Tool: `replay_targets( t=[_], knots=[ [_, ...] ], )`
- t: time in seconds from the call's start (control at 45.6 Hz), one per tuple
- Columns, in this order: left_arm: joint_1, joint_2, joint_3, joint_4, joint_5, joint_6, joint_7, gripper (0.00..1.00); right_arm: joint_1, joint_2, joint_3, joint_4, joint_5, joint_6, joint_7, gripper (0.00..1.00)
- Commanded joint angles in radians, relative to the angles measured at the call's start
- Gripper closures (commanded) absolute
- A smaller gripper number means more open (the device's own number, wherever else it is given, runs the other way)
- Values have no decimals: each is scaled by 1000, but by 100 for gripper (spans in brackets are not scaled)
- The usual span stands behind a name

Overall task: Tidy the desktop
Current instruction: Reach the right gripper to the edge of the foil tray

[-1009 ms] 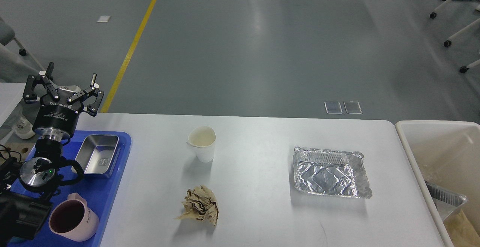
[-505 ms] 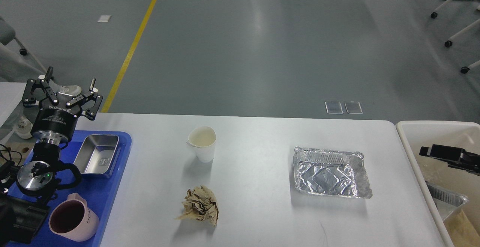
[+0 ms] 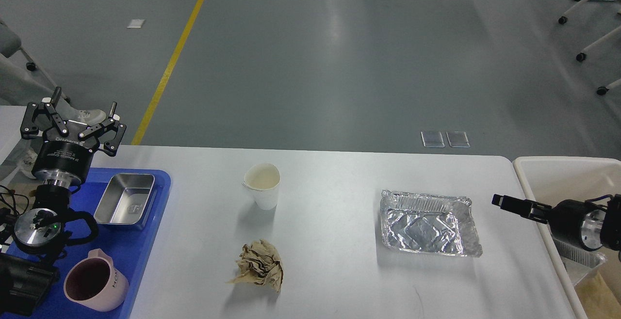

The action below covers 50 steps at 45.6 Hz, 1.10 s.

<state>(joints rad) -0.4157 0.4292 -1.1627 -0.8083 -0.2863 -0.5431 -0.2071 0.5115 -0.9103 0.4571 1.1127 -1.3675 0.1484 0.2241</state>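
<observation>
The white desktop (image 3: pixel 339 280) holds a white paper cup (image 3: pixel 262 185) standing upright, a crumpled ball of brown paper (image 3: pixel 259 264) in front of it, and an empty foil tray (image 3: pixel 427 224) to the right. My left gripper (image 3: pixel 83 103) is open and empty, pointing level and forward above the far left corner of the blue tray (image 3: pixel 143 246). My right gripper (image 3: pixel 500 200) reaches in from the right over the desktop's right edge, just right of the foil tray and apart from it. It looks like one thin dark bar, so its fingers cannot be told apart.
The blue tray at the left holds a steel box (image 3: pixel 125 199) and a pink mug (image 3: pixel 94 285). A white bin (image 3: pixel 558 171) stands against the desktop's right edge, with another foil container (image 3: pixel 577 257) inside. Wheeled chair legs (image 3: pixel 582 50) stand on the floor far right.
My right arm has come into view from the right and moved left over the bin to the desktop's right edge. My left gripper has drifted a little left, still open.
</observation>
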Motion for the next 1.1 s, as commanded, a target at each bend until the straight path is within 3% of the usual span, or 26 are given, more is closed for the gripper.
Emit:
replay_targets(
  t=[0.0,0.461,1.075],
  knots=[
    [2,0,1,0,2,0,0,3,18,30,-8,-33,-39,13,0,0],
    [0,0,8,0,4,2,0,3,44,232,-12,-229,-44,22,-5,0],
    [0,-1,18,0,6,2,0,3,87,329,-170,-309,-48,13,0,0]
  ],
)
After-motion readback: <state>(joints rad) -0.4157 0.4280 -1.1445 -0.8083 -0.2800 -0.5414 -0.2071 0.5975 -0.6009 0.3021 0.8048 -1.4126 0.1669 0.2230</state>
